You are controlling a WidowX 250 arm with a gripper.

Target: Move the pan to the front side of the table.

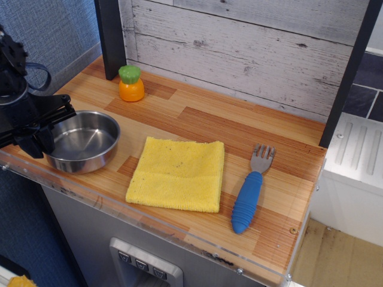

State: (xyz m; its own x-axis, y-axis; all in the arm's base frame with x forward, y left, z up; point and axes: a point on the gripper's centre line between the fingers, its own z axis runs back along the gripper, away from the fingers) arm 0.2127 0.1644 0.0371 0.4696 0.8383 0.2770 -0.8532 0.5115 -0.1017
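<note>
One pan (82,141) sits at the surface's (197,122) front-left edge, the hand (43,133) clamped on its left rim; one yellow cloth (178,173), one fork (250,189).

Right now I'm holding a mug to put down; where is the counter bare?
Bare wood runs along the back wall, from the toy carrot to behind the fork. The front strip is crowded: pan, yellow cloth, fork, with narrow gaps between.

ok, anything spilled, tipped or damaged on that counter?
Nothing stands out. The shiny round steel pan sits upright and empty near the front edge; the yellow cloth lies flat, and the blue-handled fork looks intact.
</note>
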